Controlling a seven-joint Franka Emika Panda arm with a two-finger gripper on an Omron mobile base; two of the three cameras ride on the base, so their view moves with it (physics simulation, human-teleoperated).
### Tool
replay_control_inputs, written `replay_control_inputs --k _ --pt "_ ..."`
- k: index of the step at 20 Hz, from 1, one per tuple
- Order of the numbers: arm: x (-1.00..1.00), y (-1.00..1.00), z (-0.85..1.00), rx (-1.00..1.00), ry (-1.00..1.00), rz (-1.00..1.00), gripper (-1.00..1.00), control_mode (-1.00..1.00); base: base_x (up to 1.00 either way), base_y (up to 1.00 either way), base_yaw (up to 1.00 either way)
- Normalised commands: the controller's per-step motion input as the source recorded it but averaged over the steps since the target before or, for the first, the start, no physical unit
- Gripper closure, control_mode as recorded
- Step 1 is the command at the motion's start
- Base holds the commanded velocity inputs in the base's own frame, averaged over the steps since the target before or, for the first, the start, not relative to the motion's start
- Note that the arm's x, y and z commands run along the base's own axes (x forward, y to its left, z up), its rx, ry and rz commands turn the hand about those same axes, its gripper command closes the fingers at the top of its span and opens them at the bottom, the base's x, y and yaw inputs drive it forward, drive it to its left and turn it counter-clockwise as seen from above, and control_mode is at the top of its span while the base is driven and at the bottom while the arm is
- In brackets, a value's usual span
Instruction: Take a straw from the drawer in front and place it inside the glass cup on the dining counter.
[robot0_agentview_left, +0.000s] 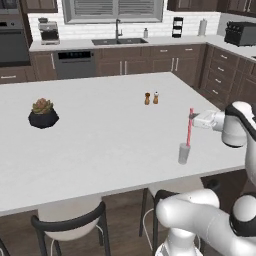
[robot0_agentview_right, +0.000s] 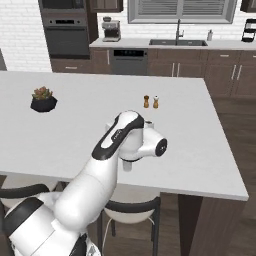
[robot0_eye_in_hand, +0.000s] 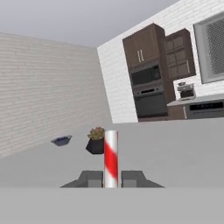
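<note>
I'm looking across the big white desk (robot0_agentview_left: 100, 145), the island with stools tucked under its near edge. The arm is reaching in from my right side in the left base view, wrist turned sideways.

The glass cup (robot0_agentview_left: 184, 154) is sitting near the desk's near edge, well apart from the salt and pepper shakers (robot0_agentview_left: 151, 98) and the potted plant (robot0_agentview_left: 43, 113) farther off.

The straw (robot0_agentview_left: 189, 128) is standing upright, long axis vertical, its bottom end at the cup's mouth; I can't tell whether it's already dipping inside or just touching the rim. The cup is lying straight below the claw (robot0_agentview_left: 192, 116), so I'm judging the coming move as a plain downward lowering or a let-go, nothing sideways.

The claw is pressed together on the straw's upper part, pinching it from the side. In the hand view the two fingertips (robot0_eye_in_hand: 91, 178) are sitting tight against the striped straw on both sides, no gap showing.

Risk as I'm reading it: the straw is taller than the cup, so it may be tipping once let go.
</note>
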Motion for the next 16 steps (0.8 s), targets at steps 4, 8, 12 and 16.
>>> replay_control_inputs --k 4,8,12,16 --pt "0.14 -0.11 -0.09 0.00 -0.07 0.00 1.00 -1.00 0.00 0.00 0.00" --pt "0.14 -0.15 -0.05 0.00 -0.07 0.00 1.00 -1.00 0.00 0.00 0.00" --pt "0.13 -0.10 -0.17 -0.01 -0.03 0.00 1.00 -1.00 0.00 0.00 0.00" --pt "0.11 -0.09 -0.26 -0.02 0.00 0.00 1.00 -1.00 0.00 0.00 0.00"
